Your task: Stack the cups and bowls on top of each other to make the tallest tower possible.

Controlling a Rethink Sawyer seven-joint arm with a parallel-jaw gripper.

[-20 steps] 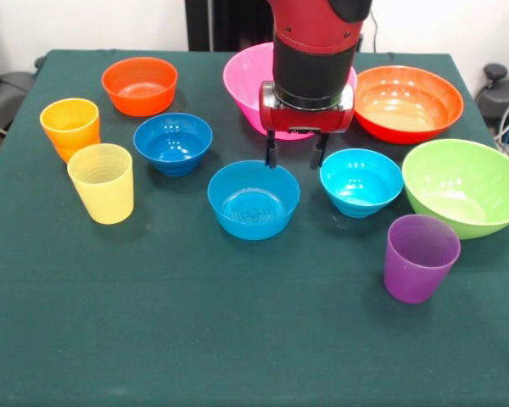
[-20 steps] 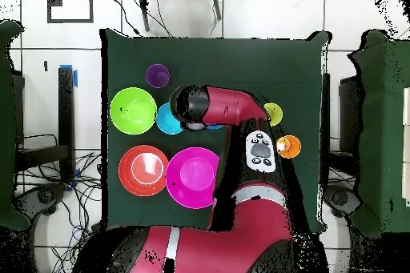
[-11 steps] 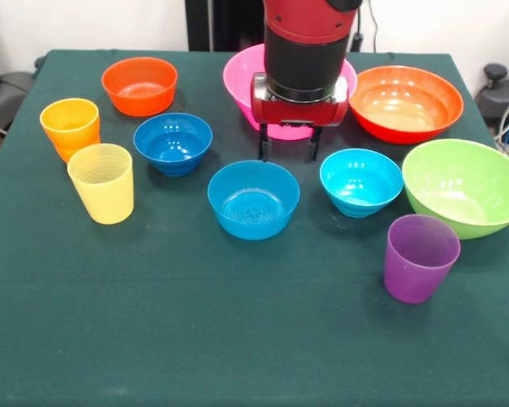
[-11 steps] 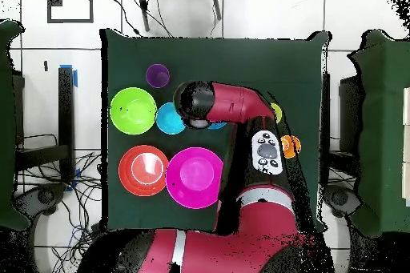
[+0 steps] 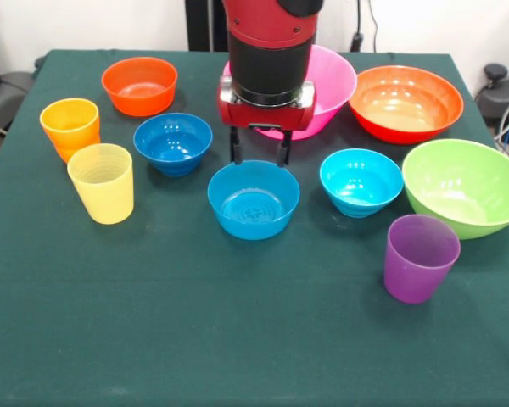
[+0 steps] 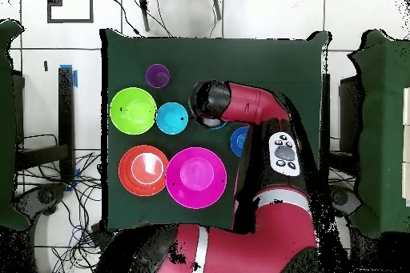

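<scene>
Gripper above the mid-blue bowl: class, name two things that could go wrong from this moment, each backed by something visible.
1. The open gripper hangs over the far rim of the mid-blue bowl; descending there, a finger may strike the rim and tip or push the bowl instead of straddling it.
2. The pink bowl sits close behind the wrist, so a move could nudge it.
</scene>
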